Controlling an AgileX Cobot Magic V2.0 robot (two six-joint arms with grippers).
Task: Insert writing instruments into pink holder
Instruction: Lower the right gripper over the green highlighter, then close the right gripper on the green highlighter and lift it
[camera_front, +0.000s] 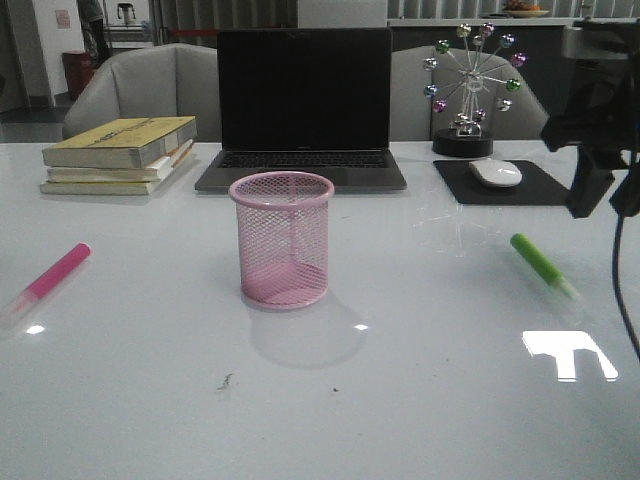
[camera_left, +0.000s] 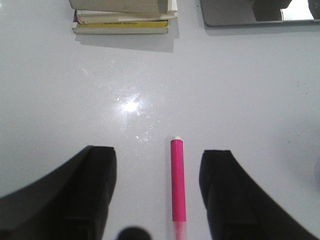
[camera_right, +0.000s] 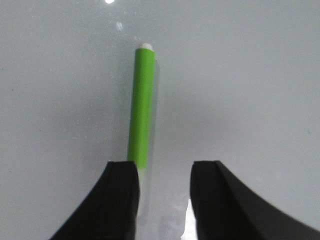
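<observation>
Both thick highlighters lie flat on the white table, pink mesh cup (camera_front: 282, 240) empty mid-table. Hot pink marker (camera_left: 177, 187) near the left edge runs lengthwise between the partly open, empty left gripper (camera_left: 157, 192); bright green marker (camera_right: 141, 117) toward the right edge sits off-centre against one finger of the open, empty right gripper (camera_right: 164, 197).

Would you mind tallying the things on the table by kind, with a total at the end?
Highlighters: 2, pink highlighter and green highlighter
Pen cups: 1, pink mesh holder
Books: 3, the stack of books
Laptops: 1, laptop
Computer mice: 1, mouse
Mouse pads: 1, mouse pad
Desk ornaments: 1, ball ornament
Total: 10
</observation>
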